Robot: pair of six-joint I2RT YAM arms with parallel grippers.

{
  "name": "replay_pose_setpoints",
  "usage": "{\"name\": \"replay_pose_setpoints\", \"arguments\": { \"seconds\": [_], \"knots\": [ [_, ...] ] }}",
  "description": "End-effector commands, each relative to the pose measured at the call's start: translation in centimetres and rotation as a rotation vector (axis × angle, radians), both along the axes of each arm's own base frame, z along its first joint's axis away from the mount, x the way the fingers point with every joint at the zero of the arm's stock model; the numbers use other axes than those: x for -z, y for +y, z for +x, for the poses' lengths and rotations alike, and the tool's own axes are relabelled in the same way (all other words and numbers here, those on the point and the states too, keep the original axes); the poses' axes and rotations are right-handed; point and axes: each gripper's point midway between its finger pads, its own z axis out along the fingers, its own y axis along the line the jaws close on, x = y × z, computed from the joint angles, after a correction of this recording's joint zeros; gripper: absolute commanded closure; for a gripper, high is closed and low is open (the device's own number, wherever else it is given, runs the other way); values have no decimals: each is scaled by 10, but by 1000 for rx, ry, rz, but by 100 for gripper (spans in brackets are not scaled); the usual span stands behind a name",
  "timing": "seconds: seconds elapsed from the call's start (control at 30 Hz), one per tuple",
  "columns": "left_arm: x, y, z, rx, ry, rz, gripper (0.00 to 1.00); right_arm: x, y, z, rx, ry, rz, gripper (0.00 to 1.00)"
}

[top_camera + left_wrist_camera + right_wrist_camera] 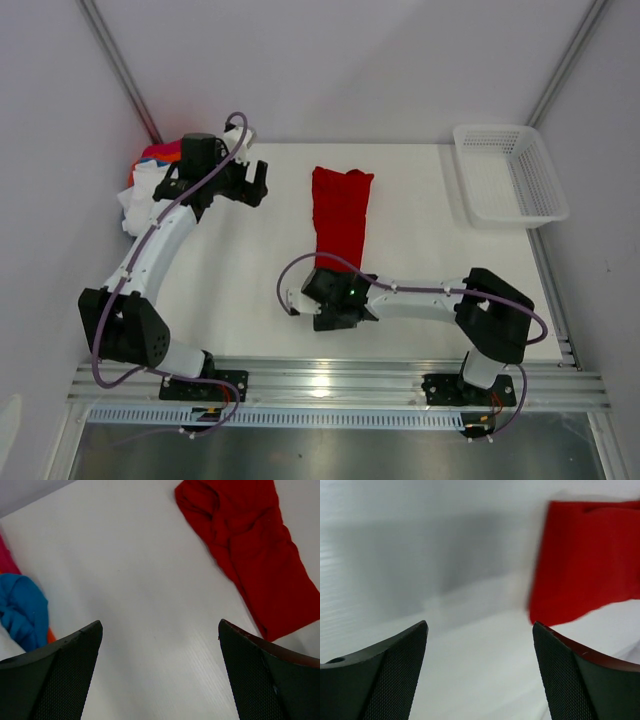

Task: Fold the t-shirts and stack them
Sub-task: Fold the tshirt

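A red t-shirt [340, 212] lies folded into a long narrow strip in the middle of the table. It also shows in the left wrist view [250, 555] and the right wrist view [590, 570]. A pile of other t-shirts [148, 180], white, red and blue, sits at the far left; a blue one [22, 610] and a pink one [6, 560] show in the left wrist view. My left gripper [258, 187] [160, 625] is open and empty, between the pile and the red shirt. My right gripper [298, 302] [480, 625] is open and empty, just in front of the strip's near end.
A white plastic mesh basket [510, 175] stands at the far right corner of the table. The right arm lies across the near part of the table. Grey walls close in the left, back and right sides.
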Motion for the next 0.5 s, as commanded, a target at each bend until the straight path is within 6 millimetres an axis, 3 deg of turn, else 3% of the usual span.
{"name": "replay_pose_setpoints", "arguments": {
  "seconds": [0.0, 0.13, 0.33, 0.47],
  "knots": [
    [-3, -19, 6, 31, -18, -69, 1, 15, 3, -19, -12, 5, -1, 12],
    [-13, -6, 9, -15, -58, -46, 1, 44, -18, -15, -25, -72, -104, 11],
    [-25, 1, 10, -39, -89, -30, 1, 57, -15, 2, 6, -59, -75, 11],
    [-23, 2, 10, -41, -88, -23, 1, 69, -14, 29, 14, -95, -96, 11]
  ]
}}
